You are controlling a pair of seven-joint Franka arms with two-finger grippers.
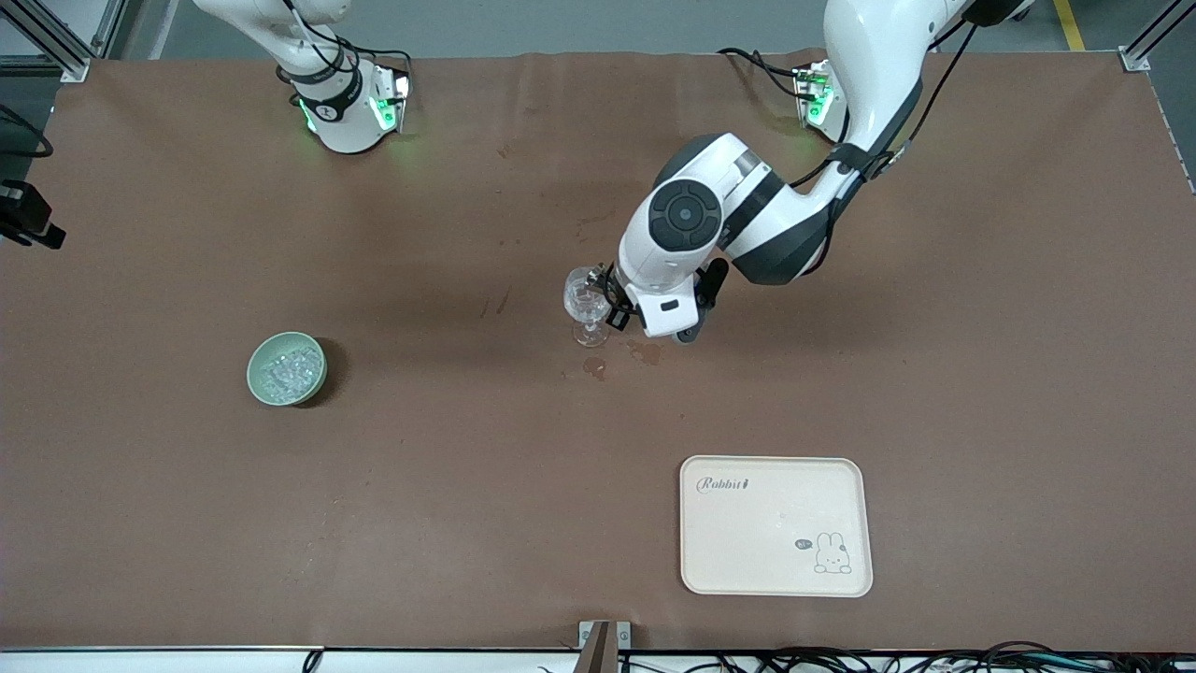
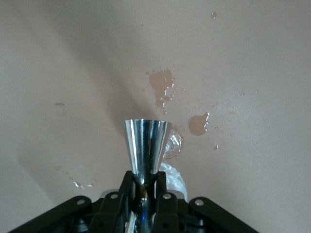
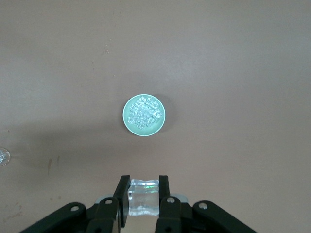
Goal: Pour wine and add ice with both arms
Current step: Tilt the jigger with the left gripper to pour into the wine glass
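The tray (image 1: 775,525) is bare, the left gripper (image 2: 144,187) grips a steel cup (image 2: 146,150) beside the glass (image 1: 587,301) among spills (image 2: 163,87), and the right gripper (image 3: 143,191), high over the bowl (image 1: 257,383) of ice (image 1: 288,370), clamps 1 cube (image 3: 143,196), so icing is left.

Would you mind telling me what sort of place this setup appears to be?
Probably a robotics lab test bench, not a bar: two white arms bolted onto a brown-covered table, aluminium frame posts at the corners, loose cables along the edge, and staged props like the bowl of ice.
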